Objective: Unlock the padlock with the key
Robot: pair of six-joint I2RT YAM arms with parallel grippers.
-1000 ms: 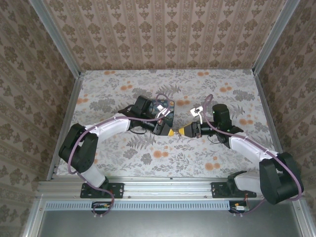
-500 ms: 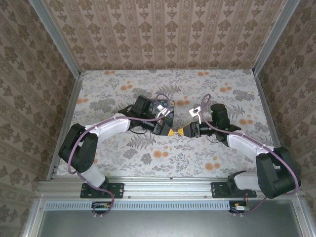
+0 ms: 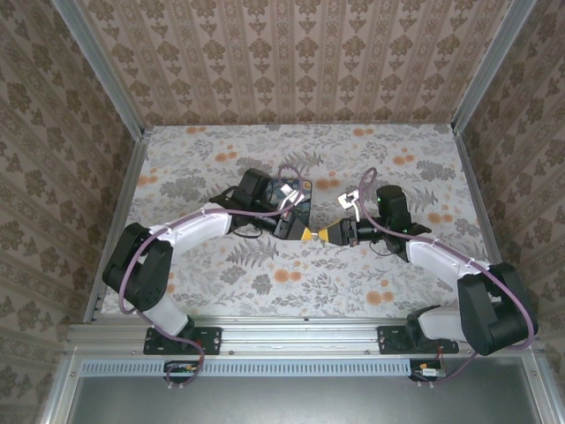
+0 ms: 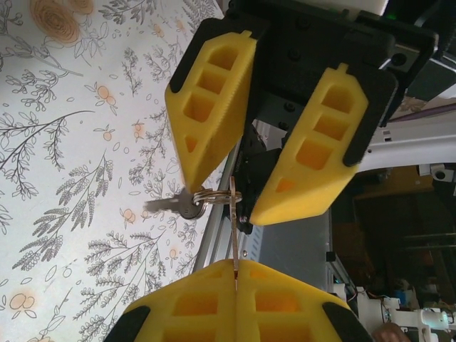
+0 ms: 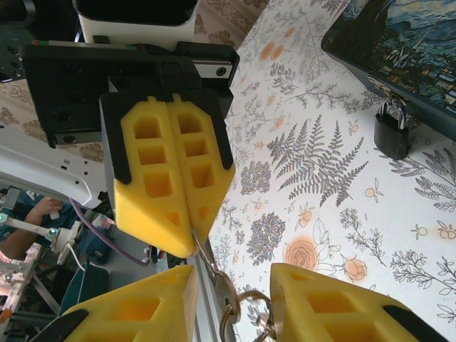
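From above, the left gripper [image 3: 305,234] and the right gripper [image 3: 326,235] are meeting tip to tip over the middle of the floral table [image 3: 265,274]. They are just in front of the dark blue starry-print tin [image 3: 298,189]. The overhead view is too coarse to show what is passing between them.

The left wrist camera is filling that in. The left gripper's yellow fingers are pressing together on the key [image 4: 234,235], which is showing edge-on as a thin pale strip. A small key ring [image 4: 208,194] is hanging at the key's far end, and a second grey, key-shaped piece [image 4: 169,205] is sticking out sideways from the ring. The right gripper's fingers are standing apart on either side of the ring. Whether either finger is touching it cannot be told.

The right wrist camera is looking back the other way and confirming both jaw states. It is also showing the padlock [image 5: 390,137], which is standing upright on the table right against the tin's edge, well apart from both grippers. Its shackle is up by the rim, but whether it is hooked into anything there cannot be told.
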